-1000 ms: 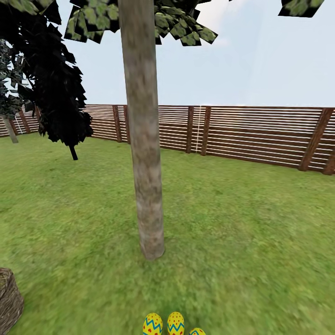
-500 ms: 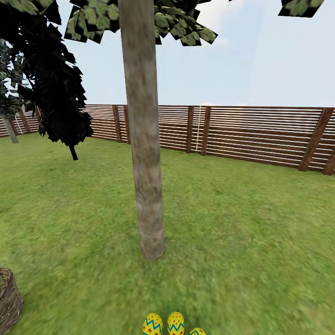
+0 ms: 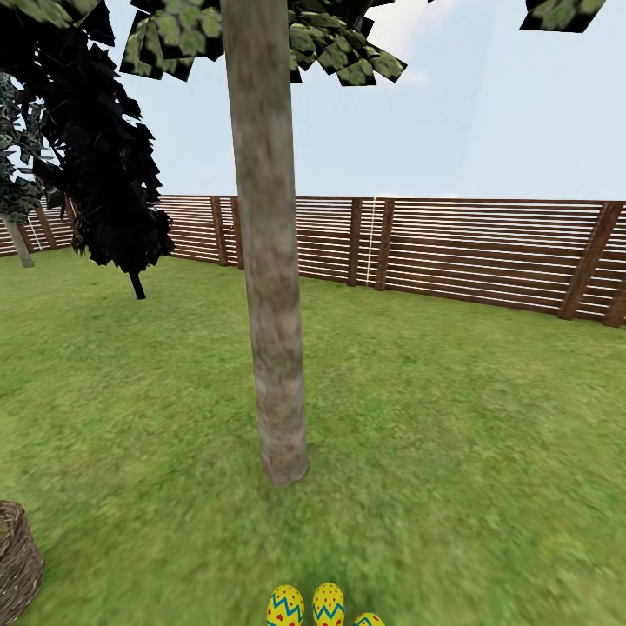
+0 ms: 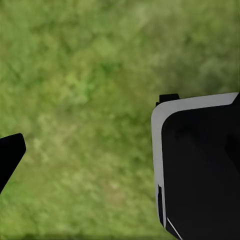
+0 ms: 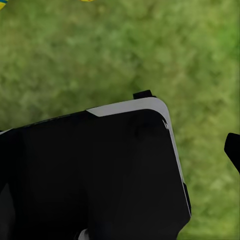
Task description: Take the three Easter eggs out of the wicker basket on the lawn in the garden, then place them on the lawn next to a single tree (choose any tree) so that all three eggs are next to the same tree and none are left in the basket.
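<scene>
The tree [image 3: 271, 304], with its pale mottled trunk, rises from the lawn [image 3: 452, 417] in the middle of the head view. Three yellow Easter eggs with red dots and blue zigzags stand on the grass just in front of its foot, at the picture's lower edge: one [image 3: 285, 607], a second [image 3: 328, 604] and a third [image 3: 369, 620] partly cut off. The wicker basket [image 3: 16, 561] sits at the lower left edge; its inside is hidden. My left gripper [image 4: 120, 160] hangs open over bare grass. My right gripper [image 5: 120, 150] is also open, with slivers of egg [image 5: 2, 4] at that view's rim.
A brown slatted fence [image 3: 487, 252] closes the garden at the back. A narrow near-black tree [image 3: 113, 174] stands to the left behind the trunk. Open grass spreads right of the trunk. A black, white-edged part of my body [image 5: 100, 175] shows in both wrist views.
</scene>
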### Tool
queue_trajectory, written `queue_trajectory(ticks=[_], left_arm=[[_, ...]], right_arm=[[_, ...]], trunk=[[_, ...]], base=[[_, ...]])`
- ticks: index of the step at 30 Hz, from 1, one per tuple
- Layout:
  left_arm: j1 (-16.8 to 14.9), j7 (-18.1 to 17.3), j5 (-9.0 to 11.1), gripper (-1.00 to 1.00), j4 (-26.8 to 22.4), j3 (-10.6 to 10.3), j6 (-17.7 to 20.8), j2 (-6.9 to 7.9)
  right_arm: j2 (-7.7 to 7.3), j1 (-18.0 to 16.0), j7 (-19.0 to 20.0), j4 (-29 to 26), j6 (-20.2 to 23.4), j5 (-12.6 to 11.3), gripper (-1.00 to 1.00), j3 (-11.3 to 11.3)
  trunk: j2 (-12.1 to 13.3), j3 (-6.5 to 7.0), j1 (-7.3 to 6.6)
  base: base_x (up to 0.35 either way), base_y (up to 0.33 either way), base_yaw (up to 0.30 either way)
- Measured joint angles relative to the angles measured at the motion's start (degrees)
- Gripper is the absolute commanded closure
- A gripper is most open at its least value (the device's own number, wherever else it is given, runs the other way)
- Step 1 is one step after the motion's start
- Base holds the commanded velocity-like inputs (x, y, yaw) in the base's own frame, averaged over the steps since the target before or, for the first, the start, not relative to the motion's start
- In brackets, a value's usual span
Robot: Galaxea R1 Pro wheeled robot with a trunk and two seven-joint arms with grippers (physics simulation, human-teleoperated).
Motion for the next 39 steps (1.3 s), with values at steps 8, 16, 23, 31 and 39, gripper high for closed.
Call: queue_trajectory(ticks=[8,16,23,31,39], left_arm=[[0.0,0.0,0.0,-1.0,0.0,0.0,0.0,0.0],[0.0,-0.1,-0.2,-1.0,-0.1,-0.1,0.0,-0.04],[0.0,-0.1,-0.4,-1.0,-0.2,-0.3,0.1,-0.17],[0.0,-0.1,-0.5,-1.0,-0.3,-0.2,0.2,-0.32],[0.0,-0.1,-0.4,-1.0,-0.3,0.0,0.2,-0.68]], right_arm=[[0.02,0.0,0.0,0.0,0.0,0.0,-1.0,0.0],[-0.05,0.0,0.0,0.0,0.0,-0.4,-1.0,-0.3],[-0.17,0.0,0.0,1.7,0.0,-0.2,-1.0,-0.2],[-0.14,0.0,0.0,7.3,0.0,-0.2,-1.0,-0.2],[-0.14,0.0,0.0,9.5,0.0,-0.2,-1.0,-0.2]], trunk=[[0.0,0.0,0.0],[0.0,0.0,0.0],[0.0,0.0,0.0],[0.0,0.0,0.0],[0.0,0.0,0.0]], base=[[0.0,0.0,0.0],[0.0,0.0,0.0],[0.0,0.0,0.0],[0.0,0.0,0.0],[0.0,0.0,0.0]])
